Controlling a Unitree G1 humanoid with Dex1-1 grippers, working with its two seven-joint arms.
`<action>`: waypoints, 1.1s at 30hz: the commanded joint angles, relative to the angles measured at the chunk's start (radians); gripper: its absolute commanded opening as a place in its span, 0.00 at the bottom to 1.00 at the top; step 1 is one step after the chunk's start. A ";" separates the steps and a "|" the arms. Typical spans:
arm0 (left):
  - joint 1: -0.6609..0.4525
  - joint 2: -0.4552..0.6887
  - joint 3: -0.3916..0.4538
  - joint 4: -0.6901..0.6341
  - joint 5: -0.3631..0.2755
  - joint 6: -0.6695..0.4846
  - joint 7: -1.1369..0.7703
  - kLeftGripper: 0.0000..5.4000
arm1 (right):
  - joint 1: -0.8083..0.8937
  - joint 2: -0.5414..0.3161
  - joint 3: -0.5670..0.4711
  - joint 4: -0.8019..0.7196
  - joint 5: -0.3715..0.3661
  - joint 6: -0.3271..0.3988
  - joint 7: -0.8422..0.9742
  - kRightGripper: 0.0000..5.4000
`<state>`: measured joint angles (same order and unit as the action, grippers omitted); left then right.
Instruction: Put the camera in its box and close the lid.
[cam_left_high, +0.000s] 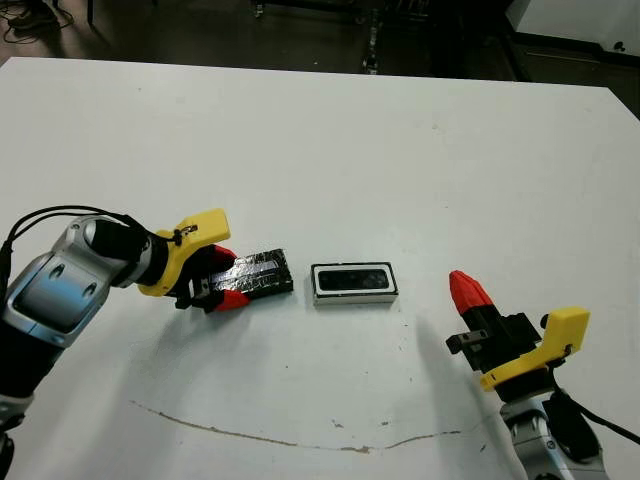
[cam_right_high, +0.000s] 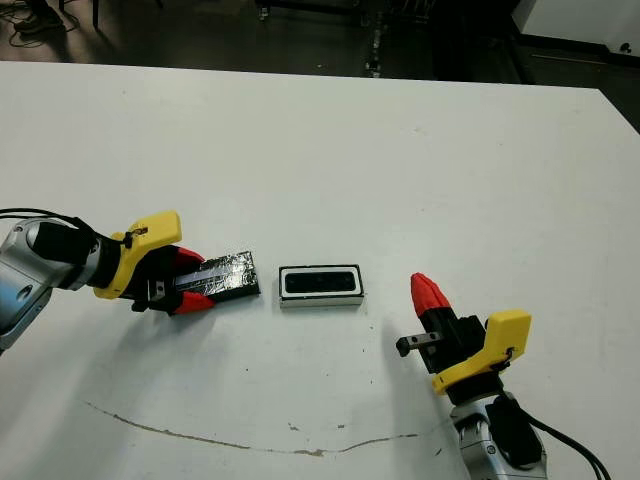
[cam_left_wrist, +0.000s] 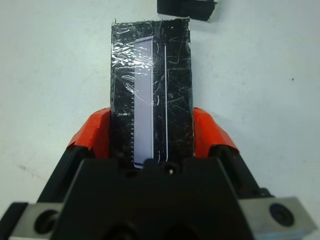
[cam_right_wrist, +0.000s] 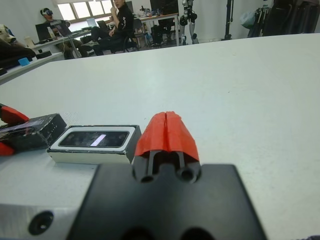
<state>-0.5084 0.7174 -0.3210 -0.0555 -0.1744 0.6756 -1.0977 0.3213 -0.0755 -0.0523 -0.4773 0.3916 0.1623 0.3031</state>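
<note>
The lid (cam_left_high: 262, 272), a glossy black slab with a pale stripe, lies low over the table left of centre. My left gripper (cam_left_high: 225, 277) is shut on its near end, and the red fingers (cam_left_wrist: 95, 132) press both long sides. Just right of it sits the box (cam_left_high: 318, 284), a white-lined tray with the black camera (cam_left_high: 352, 280) lying inside. A small gap separates lid and box. My right gripper (cam_left_high: 465, 287) hovers shut and empty to the right of the box, its tips (cam_right_wrist: 166, 125) pointing past the box's end.
A thin brown scratch (cam_left_high: 250, 437) runs across the table near the front edge. The table's far edge (cam_left_high: 300, 68) meets a dark floor. People (cam_right_wrist: 117, 20) sit at desks beyond the table in the right wrist view.
</note>
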 joint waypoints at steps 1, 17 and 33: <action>-0.024 -0.051 0.114 0.051 -0.070 -0.030 0.030 0.59 | -0.002 -0.015 -0.002 0.006 -0.001 0.001 -0.001 0.00; -0.072 -0.188 0.150 0.136 -0.168 -0.047 0.038 0.59 | -0.003 -0.014 0.012 0.000 -0.001 0.002 -0.004 0.00; -0.002 -0.278 0.039 0.107 -0.149 -0.063 0.058 0.59 | 0.010 -0.008 0.021 -0.003 -0.002 0.000 -0.019 0.00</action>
<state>-0.5202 0.4365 -0.2741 0.0515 -0.3351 0.6045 -1.0471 0.3223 -0.0754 -0.0247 -0.4837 0.3852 0.1625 0.2870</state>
